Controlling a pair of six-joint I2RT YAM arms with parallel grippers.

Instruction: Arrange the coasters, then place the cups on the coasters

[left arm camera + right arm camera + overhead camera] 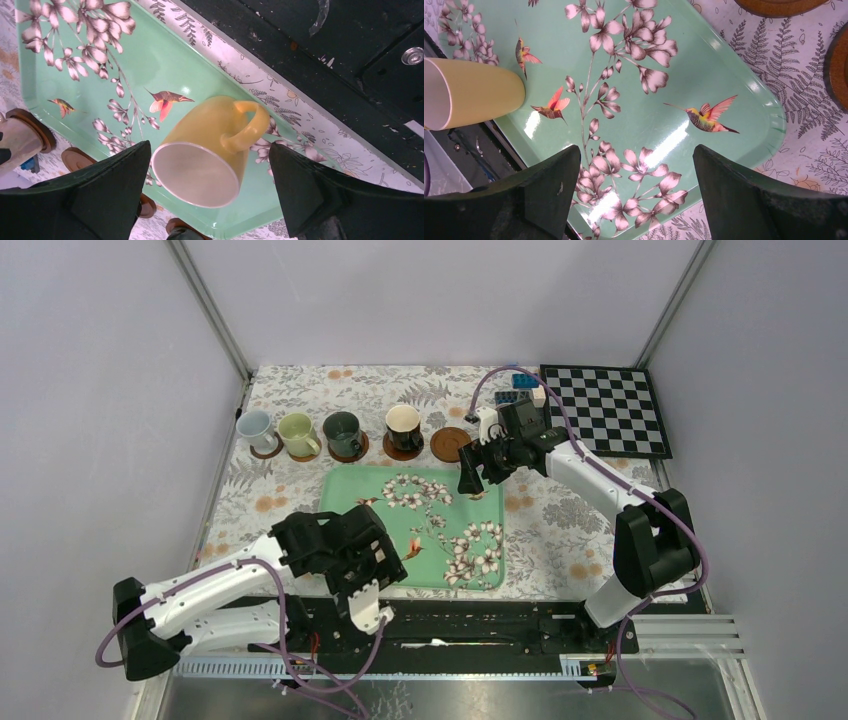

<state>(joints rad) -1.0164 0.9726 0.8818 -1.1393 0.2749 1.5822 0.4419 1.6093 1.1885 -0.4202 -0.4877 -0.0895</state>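
Note:
Four cups stand on coasters in a row at the back: pale blue [255, 427], olive green [297, 433], dark green [342, 432] and black-and-cream [403, 426]. To their right lies an empty coaster [451, 443]. On the green tray, a yellow cup [210, 150] stands upright; the left arm hides it from the top view. My left gripper [210, 192] hangs open just above it, a finger on either side of its mouth and neither touching. My right gripper [634, 195] is open and empty over the tray's far right corner. The yellow cup [471, 92] also shows there.
The floral green tray [470, 575] fills the middle of the patterned cloth. A chessboard [605, 408] and blue blocks [522, 383] sit at the back right. The black base rail [470, 625] runs along the near edge. One bare coaster lies beyond the tray's corner.

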